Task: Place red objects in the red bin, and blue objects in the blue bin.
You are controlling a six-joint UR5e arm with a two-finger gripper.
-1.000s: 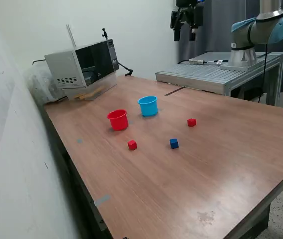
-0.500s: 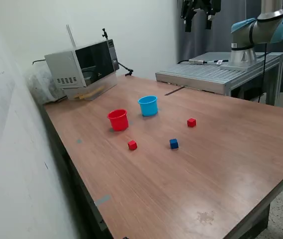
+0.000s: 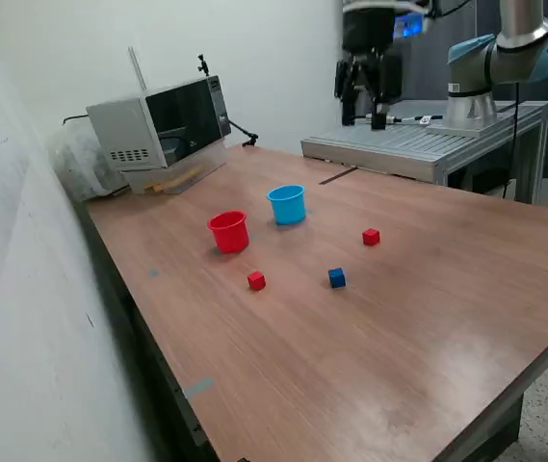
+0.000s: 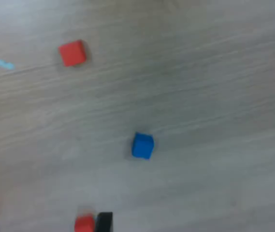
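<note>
Jaws look spread and empty, though blurred, on the gripper [image 3: 368, 91] high above the table [image 3: 466, 289]. Descend centred over the blue cube [image 3: 337, 278], between 2 red cubes [image 3: 256, 280], squaring the fingers to its faces.

red cup [image 3: 228, 231], light blue cup [image 3: 287, 204], two red cubes [image 3: 256, 280] [image 3: 371, 236], one dark blue cube [image 3: 337, 277], brown woodgrain bench [image 3: 428, 318], grey-and-black microwave [image 3: 158, 120]

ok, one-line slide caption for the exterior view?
Gripper hovers above table; two red cubes, one blue cube unsorted.
</note>
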